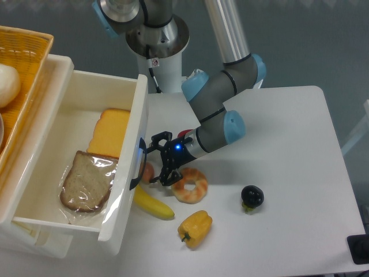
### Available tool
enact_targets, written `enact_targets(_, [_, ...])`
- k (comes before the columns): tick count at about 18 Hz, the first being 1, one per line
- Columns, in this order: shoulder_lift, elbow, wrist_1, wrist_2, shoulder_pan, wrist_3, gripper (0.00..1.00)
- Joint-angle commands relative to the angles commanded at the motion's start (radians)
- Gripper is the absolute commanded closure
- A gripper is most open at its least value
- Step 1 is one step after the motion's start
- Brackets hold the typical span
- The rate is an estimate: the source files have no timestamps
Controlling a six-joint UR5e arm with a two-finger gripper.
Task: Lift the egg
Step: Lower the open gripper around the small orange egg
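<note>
Beside the white plastic bin [136, 138], open black gripper [154, 160] straddles small salmon-pink egg [148, 172], holding nothing; smooth, light, likely slippery: grip its middle.

White table [288, 133], rounded corners, under even light. Dull blue-grey floor beyond. White bin [130, 196] at left edge; orange wicker basket [29, 46] behind.

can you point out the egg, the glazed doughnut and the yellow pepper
small salmon-pink egg [148, 172]: fixed camera, visible right part.
glazed ring doughnut [198, 190]: fixed camera, right rim.
yellow bell pepper [195, 227]: fixed camera, body centre.
</note>
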Motion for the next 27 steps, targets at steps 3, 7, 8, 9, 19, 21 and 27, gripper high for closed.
enact_targets(3, [-0.002,0.0,0.002,-0.002,-0.002,0.002,0.0])
enact_targets(7, [-0.002,-0.002,0.002,-0.003,-0.003,0.002,0.0])
enact_targets(8, [-0.002,-0.005,0.002,-0.003,-0.003,0.0,0.0])
enact_targets(9, [-0.002,-0.005,0.003,-0.005,-0.003,0.002,0.0])
enact_targets(19, [-0.002,-0.012,0.005,-0.008,-0.011,0.002,0.0])
enact_targets(21, [-0.002,-0.012,0.009,-0.009,-0.012,0.0,0.0])
enact_targets(27, [-0.002,-0.012,0.011,-0.009,-0.012,0.002,0.09])
